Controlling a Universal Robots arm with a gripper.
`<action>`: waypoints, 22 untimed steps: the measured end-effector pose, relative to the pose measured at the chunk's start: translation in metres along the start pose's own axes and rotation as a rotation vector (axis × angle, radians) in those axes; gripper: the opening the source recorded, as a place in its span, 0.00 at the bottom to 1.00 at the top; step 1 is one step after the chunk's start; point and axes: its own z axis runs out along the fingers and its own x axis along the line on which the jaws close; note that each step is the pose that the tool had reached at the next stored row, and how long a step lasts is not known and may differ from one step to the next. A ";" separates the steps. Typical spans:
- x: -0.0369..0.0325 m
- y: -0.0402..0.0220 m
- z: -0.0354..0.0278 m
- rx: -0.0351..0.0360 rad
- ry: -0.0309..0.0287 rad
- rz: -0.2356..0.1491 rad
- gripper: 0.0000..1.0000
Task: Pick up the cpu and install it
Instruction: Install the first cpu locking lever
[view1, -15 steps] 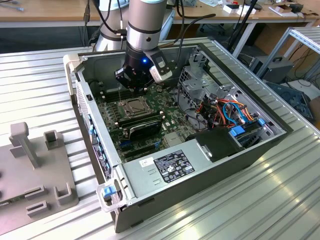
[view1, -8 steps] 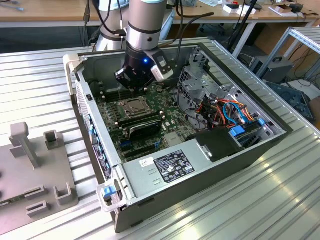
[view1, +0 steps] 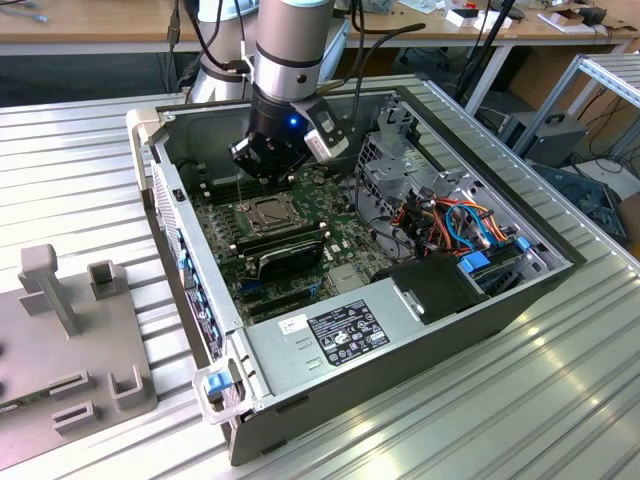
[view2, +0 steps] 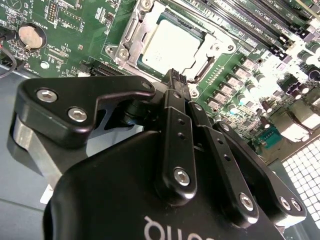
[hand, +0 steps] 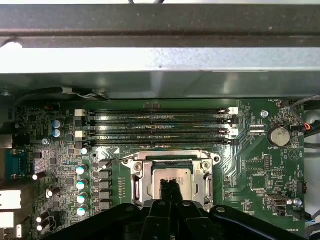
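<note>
The cpu (view2: 170, 42), a flat square chip with a dull silver top, lies inside the metal-framed socket (view2: 131, 31) on the green motherboard. My gripper (view2: 174, 76) hangs just above the socket's edge with its black fingers pressed together, shut on nothing. In the first wrist view the fingertips (hand: 165, 186) overlap the near part of the cpu (hand: 172, 175). In the exterior view my gripper (view1: 260, 176) stands inside the open computer case, right over the cpu (view1: 271, 211).
Memory slots (hand: 160, 127) run beside the socket, and a coin battery (hand: 278, 135) sits on the board. The grey power-supply box (view1: 330, 330) and a drive cage (view1: 400, 165) with cables fill the case's other end. A grey fixture plate (view1: 60, 340) lies at the exterior view's left.
</note>
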 end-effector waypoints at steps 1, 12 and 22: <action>0.0000 0.0000 0.0000 0.0000 0.0000 0.000 0.11; 0.0159 -0.0005 -0.0002 0.0006 -0.0007 -0.001 0.11; 0.0267 -0.0008 -0.0004 0.0019 -0.0022 -0.002 0.11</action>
